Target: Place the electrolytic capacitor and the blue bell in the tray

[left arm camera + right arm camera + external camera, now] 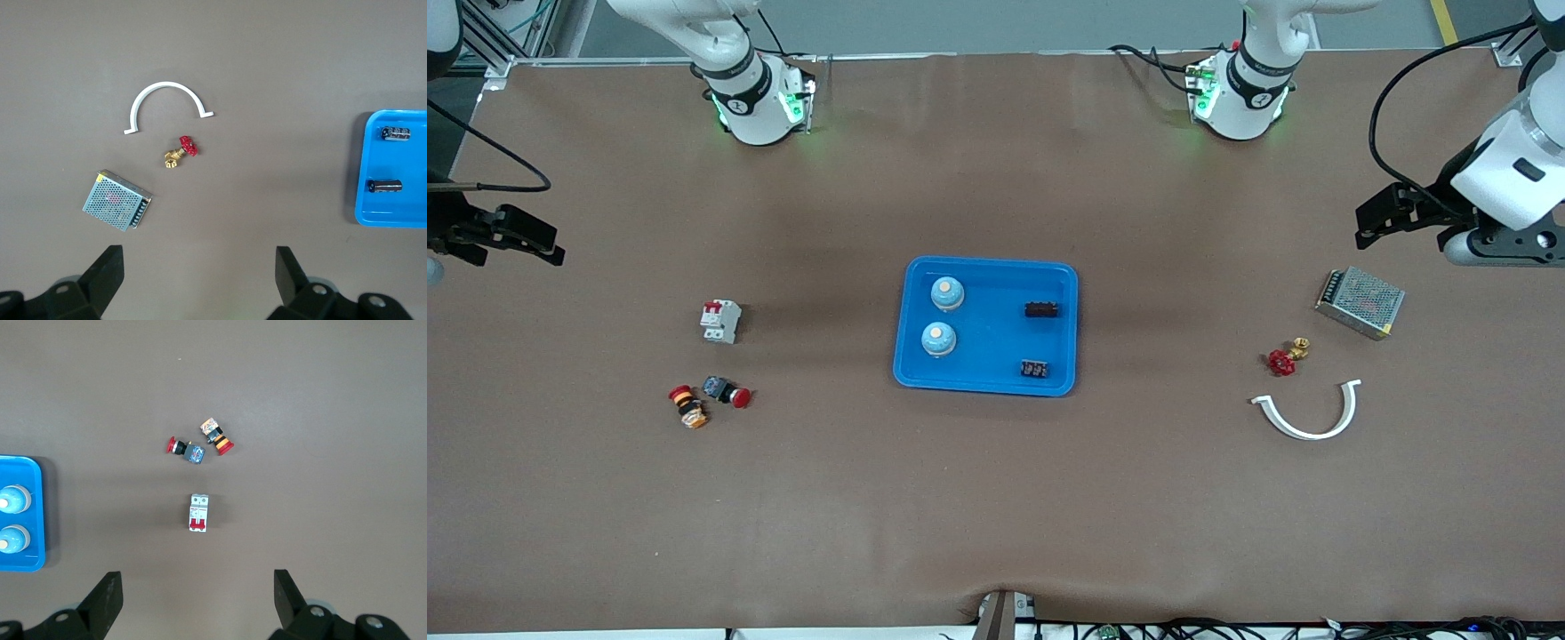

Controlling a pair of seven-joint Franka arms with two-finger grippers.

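Observation:
The bright blue tray lies in the middle of the table. Two blue bells stand in it on the side toward the right arm's end. Two black electrolytic capacitors lie in it on the side toward the left arm's end. My left gripper hangs open and empty over the left arm's end of the table; its wrist view shows its fingers apart, the tray and both capacitors. My right gripper hangs open and empty over the right arm's end.
Toward the right arm's end lie a white circuit breaker and two red push buttons. Toward the left arm's end lie a metal mesh power supply, a small red-handled brass valve and a white curved clip.

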